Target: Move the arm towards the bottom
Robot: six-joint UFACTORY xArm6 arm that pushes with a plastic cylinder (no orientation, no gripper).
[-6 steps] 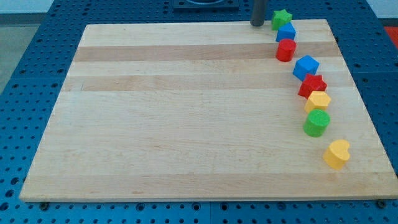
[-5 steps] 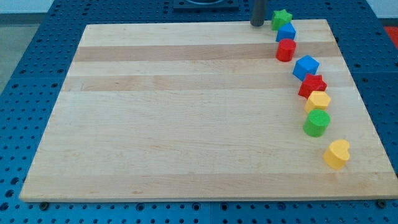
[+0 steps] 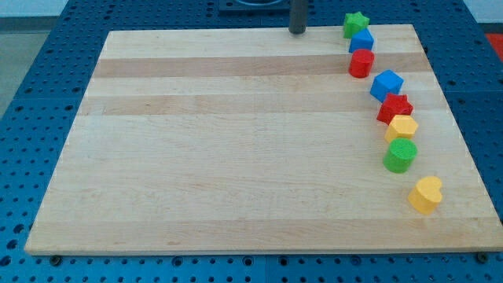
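Note:
My tip (image 3: 298, 31) rests at the top edge of the wooden board (image 3: 236, 141), well left of the green star (image 3: 355, 23). Down the view's right runs a curved line of blocks: green star, a blue block (image 3: 362, 41), a red cylinder (image 3: 361, 63), a blue cube (image 3: 387, 84), a red star (image 3: 394, 108), a yellow hexagon (image 3: 402, 126), a green cylinder (image 3: 401, 155) and a yellow heart (image 3: 426, 194). The tip touches none of them.
The board lies on a blue perforated table (image 3: 31, 94). A dark machine base (image 3: 251, 4) shows at the view's top, behind the rod.
My tip has slid to the view's left along the top edge, away from the green star. No block has moved.

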